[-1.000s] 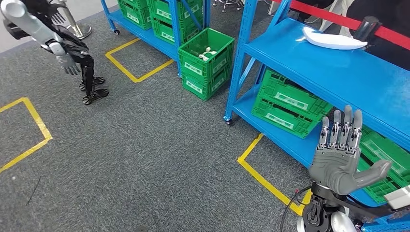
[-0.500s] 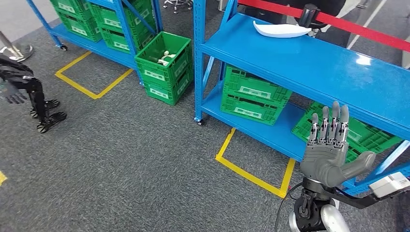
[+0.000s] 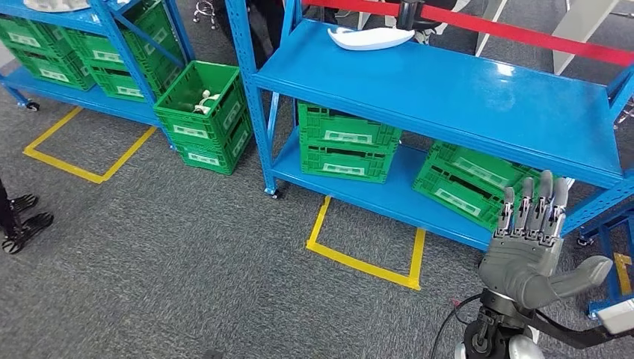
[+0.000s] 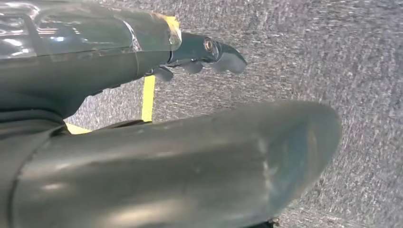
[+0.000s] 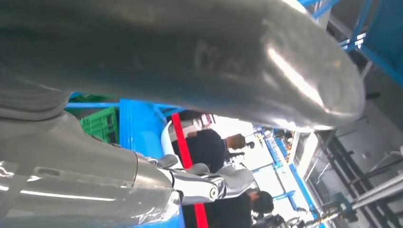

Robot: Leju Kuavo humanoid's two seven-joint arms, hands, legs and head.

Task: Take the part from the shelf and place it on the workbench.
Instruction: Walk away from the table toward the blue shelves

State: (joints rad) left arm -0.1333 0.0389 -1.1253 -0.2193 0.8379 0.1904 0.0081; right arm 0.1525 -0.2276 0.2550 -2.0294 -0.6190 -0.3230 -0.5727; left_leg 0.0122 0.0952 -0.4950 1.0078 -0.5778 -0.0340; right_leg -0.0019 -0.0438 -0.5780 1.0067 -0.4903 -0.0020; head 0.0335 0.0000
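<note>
The right hand was raised in the lower right of the head view, palm side toward the camera, fingers extended upward and held close side by side, thumb splayed out to the right. It held nothing and touched nothing. In the right wrist view the same hand appeared with its fingers straight and nothing between them, against the blue shelf and a red strap beyond.

The part, a white curved shell-like piece, lay on the top deck of the blue shelf, near the deck's far left corner and well apart from the right hand. A red strap ran along the far side of that deck, just behind the part.

On the lower deck of the same shelf sat green crates, one stack to the left and further crates tilted to the right. A separate stack of green crates stood on the floor between this shelf and a second blue shelf at left; the top crate held small pale items, too small to identify. Yellow tape outlines marked the grey carpet in front of the shelves.

In the left wrist view the left hand hung over carpet and yellow tape; its dark fingers held nothing, but whether they were spread or curled could not be told.
</note>
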